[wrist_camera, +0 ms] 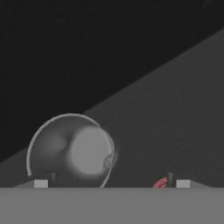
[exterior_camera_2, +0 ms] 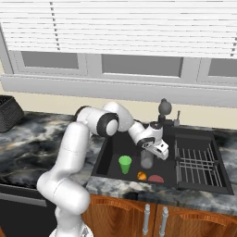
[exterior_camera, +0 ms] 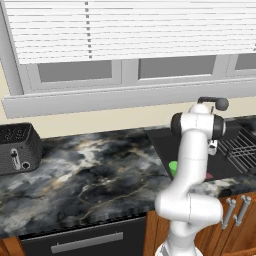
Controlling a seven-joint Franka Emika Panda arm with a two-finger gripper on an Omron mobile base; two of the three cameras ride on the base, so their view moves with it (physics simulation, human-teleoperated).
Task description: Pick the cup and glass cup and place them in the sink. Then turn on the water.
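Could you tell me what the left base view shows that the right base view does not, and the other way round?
The left base view shows more of the dark toaster on the counter's left. The right base view alone shows the glass cup standing in the sink just under the gripper, plus a small orange item on the sink floor. Both share the green cup upright in the sink, the faucet, the dish rack and the window blinds.

I have the arm [exterior_camera_2: 74, 152] rising from its base, bent sharply at the elbow and reaching forward and down. The wrist tips the gripper [exterior_camera_2: 149, 157] downward. In the hand view its two finger tips [wrist_camera: 40, 183] stand wide apart, holding nothing.
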